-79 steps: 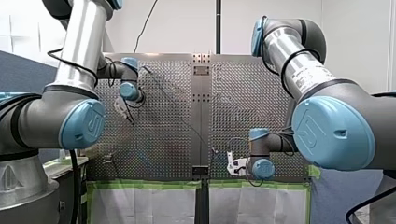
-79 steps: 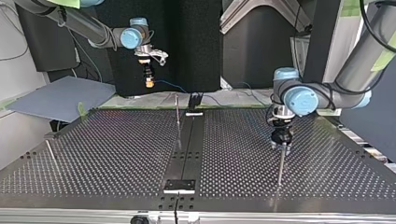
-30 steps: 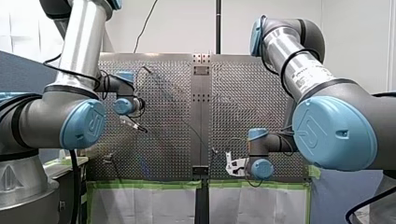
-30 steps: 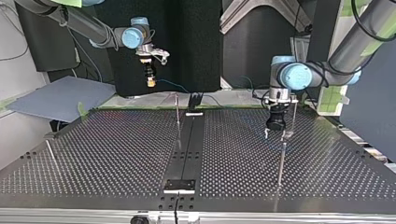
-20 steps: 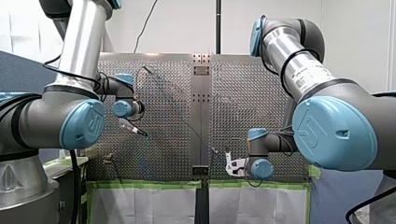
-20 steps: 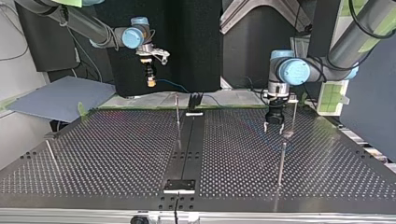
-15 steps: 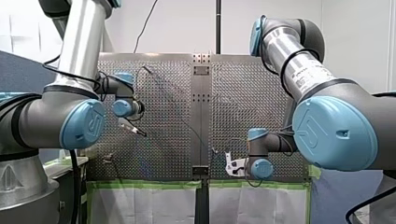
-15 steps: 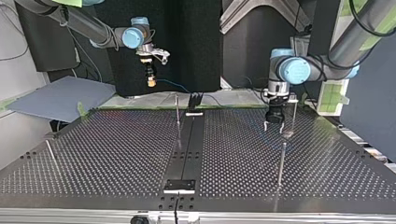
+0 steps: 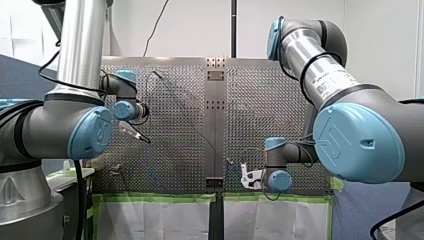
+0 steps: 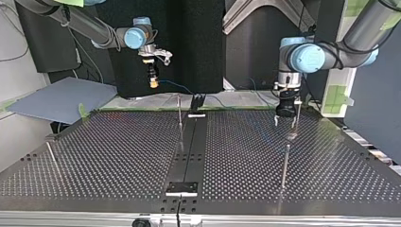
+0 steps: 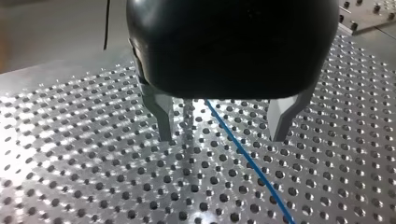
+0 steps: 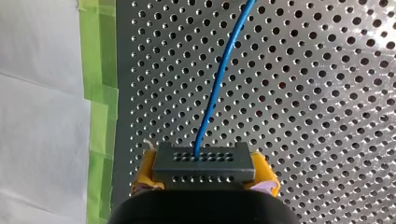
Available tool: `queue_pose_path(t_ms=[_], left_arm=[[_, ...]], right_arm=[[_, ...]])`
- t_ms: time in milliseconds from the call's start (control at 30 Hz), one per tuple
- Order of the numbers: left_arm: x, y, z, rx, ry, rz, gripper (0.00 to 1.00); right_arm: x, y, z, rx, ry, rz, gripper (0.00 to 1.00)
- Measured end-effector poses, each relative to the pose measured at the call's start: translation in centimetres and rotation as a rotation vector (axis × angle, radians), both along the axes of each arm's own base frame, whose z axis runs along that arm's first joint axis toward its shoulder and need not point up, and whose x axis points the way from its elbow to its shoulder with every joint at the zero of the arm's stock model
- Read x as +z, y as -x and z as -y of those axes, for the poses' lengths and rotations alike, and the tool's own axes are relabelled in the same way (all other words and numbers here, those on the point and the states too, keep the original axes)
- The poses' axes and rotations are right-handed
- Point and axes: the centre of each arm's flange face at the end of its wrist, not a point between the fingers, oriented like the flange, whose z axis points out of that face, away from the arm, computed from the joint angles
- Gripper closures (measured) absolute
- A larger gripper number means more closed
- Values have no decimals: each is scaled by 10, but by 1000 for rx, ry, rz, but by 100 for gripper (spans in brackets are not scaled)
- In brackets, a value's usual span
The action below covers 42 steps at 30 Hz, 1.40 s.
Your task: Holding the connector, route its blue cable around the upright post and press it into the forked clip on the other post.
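My right gripper with yellow pads is shut on the dark grey connector. The blue cable leaves the connector and runs out over the perforated plate. In the top view this gripper hangs high above the plate's far edge, at the view's left. My left gripper is open and holds nothing. The blue cable lies on the plate below its fingers, and a thin metal post stands between them, close to one finger. An upright post and a black forked clip stand near the middle rail.
A tall thin post stands at the top view's right, nearer the camera than my left gripper. A short rod leans at the left edge. Green tape and white sheet border the plate. A black bracket sits on the rail.
My left gripper has risen from beside the tall post and moved toward the plate's far edge, to the right in the top view, staying open. My right gripper has barely moved.
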Motion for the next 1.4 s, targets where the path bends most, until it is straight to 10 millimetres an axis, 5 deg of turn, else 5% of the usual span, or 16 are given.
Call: queue_pose_path(t_ms=[267, 833, 1400], left_arm=[[23, 17, -10, 76, -70, -13, 1], [144, 16, -24, 247, -209, 108, 1], [263, 46, -22, 328, -328, 222, 1]], right_arm=[[0, 0, 0, -1, 2, 3, 100], [1, 0, 1, -1, 5, 8, 100], [1, 2, 5, -8, 2, 30, 100]])
